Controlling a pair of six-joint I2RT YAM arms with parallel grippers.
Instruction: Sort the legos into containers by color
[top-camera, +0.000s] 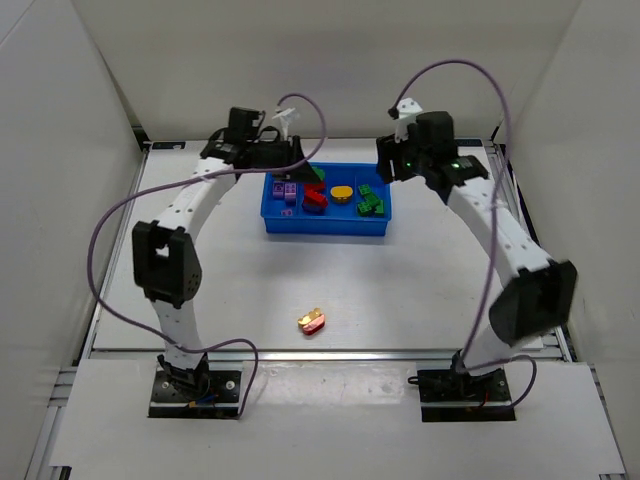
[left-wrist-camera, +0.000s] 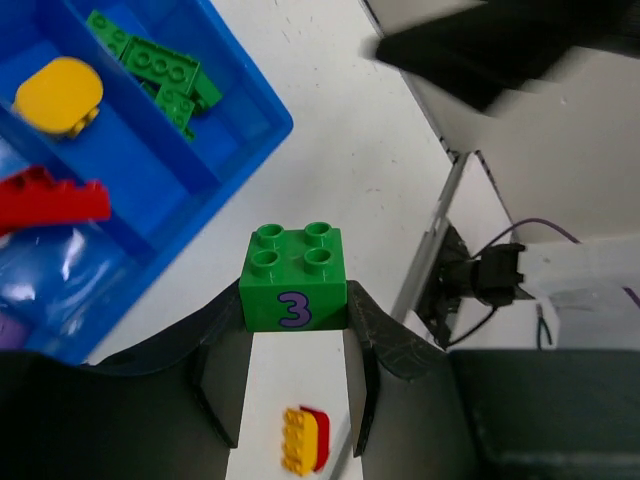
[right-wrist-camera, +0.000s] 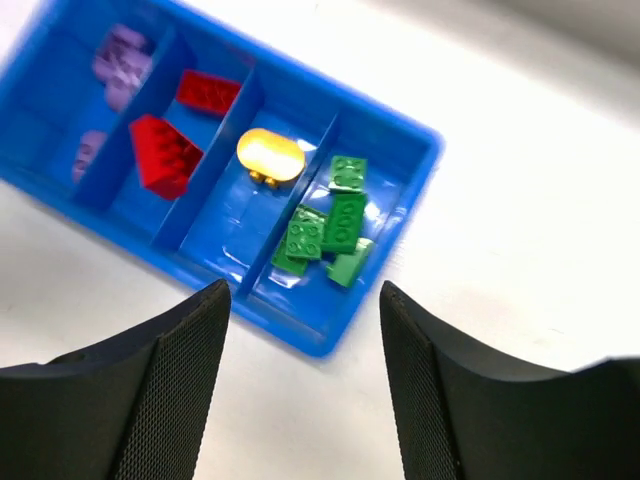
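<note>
Left wrist view: the left end effector (left-wrist-camera: 295, 305) is clamped on a green block (left-wrist-camera: 293, 290), one finger (left-wrist-camera: 365, 330) on each side wall, studs up and a printed "3" facing the camera. The block hangs clear of the table (left-wrist-camera: 350, 150). The blue tray (left-wrist-camera: 255, 95) lies ahead of the end effector and to its left, and the compartment nearest it already holds the other green pieces (left-wrist-camera: 155, 65). Closer to the arm bases than the end effector, well below it, a yellow-and-red piece (left-wrist-camera: 303, 440) lies loose on the table.

Handling: treat the block as rigid, very light moulded plastic with smooth, glossy walls. It will not deform, so you gain nothing by squeezing harder, and a skewed grip could squirt it out sideways. Grip on the two flat opposing side walls, below the studs, as shown here. The contact looks square and centred. You can probably release from low over the green compartment, since a light block may bounce off the pieces already there.

Right wrist view: the right end effector (right-wrist-camera: 302, 300) is spread apart and empty, with the tray below it and just ahead. Expect the loose piece to handle alike, though its rounded top probably offers less flat wall to grip.
</note>
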